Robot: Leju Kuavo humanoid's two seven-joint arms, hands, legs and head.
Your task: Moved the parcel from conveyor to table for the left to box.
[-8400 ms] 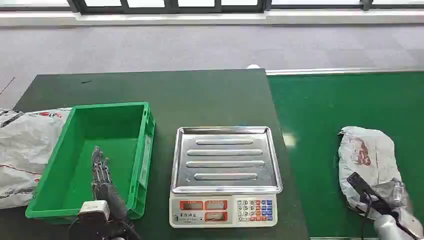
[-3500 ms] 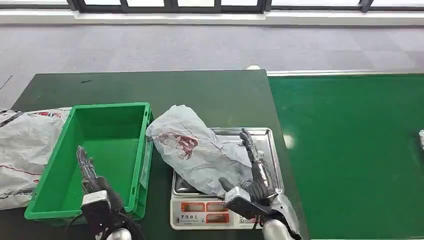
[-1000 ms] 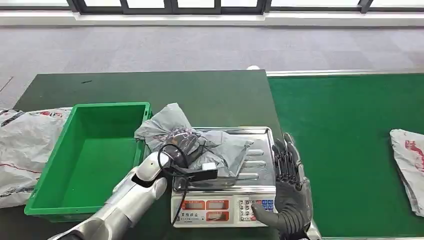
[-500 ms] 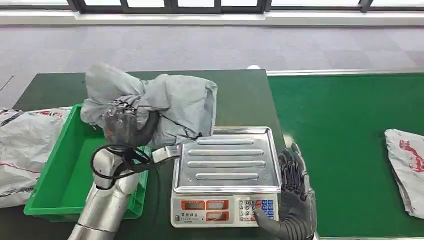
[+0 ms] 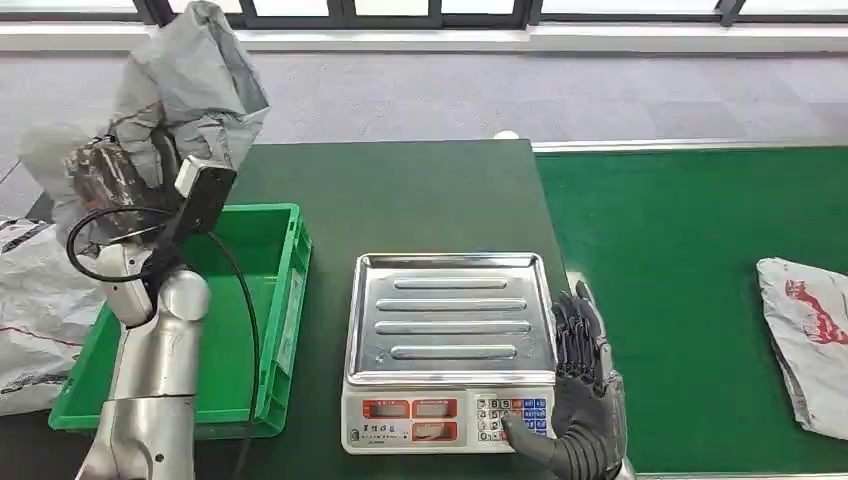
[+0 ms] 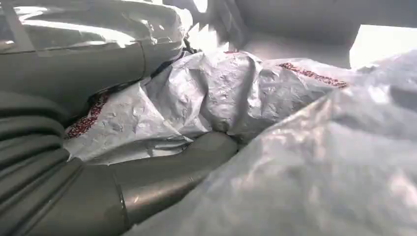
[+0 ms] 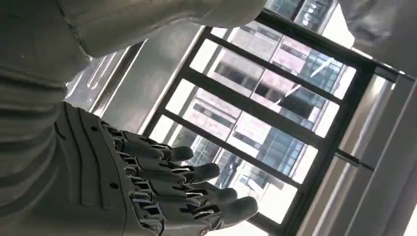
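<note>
Half a second ago my left hand (image 5: 105, 180) carried the crumpled grey plastic mailing parcel with the dark red print (image 5: 185, 85) above the far right part of the box; now the arm is raised higher and more to the left, and the parcel is up in the air over the far left corner of the green plastic crate (image 5: 283, 300). The fingers are closed around a fold of the bag, and in the left wrist view the thick grey thumb (image 6: 162, 177) presses into the wrinkled film, so I judge the grip as firm. The bag hangs bunched around the hand and touches nothing else. My right hand (image 5: 585, 400) is open with fingers apart, holds nothing, and rests beside the keypad of the silver electronic scale with the ribbed steel tray (image 5: 450, 320), whose tray has no load on it. Regarding the progress, I judge that the first part is done: the parcel has left the green conveyor belt (image 5: 690, 300) and has left the scale also. What remains is the last part: to bring the parcel down into the crate, which I see without any load inside, and to let it go. Farther out, a second grey printed bag (image 5: 808, 335) lies on the belt at the right edge, and another grey bag (image 5: 40, 300) lies on the dark table left of the crate.
</note>
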